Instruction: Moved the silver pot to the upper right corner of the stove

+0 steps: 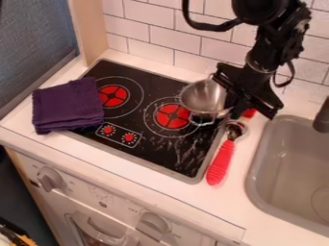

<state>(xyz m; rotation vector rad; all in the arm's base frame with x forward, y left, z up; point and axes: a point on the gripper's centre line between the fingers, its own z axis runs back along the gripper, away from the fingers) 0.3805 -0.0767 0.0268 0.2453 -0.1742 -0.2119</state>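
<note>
The black gripper [243,93] hangs at the stove's back right corner, over the right side of the silver pot [200,97] and hiding part of it. Just behind the right red burner, the pot stands near the stove's right edge, its shiny inside facing up toward the camera. One small metal handle shows at the pot's front. The black stove top [145,122] carries two red-centred burners. Whether the gripper holds the pot is hidden.
A folded purple cloth [67,105] covers the stove's left edge. Right of the stove, a utensil with a red handle [220,163] lies on the white counter [193,194]. The grey sink [292,168] is farther right, and a tiled wall [154,38] stands behind.
</note>
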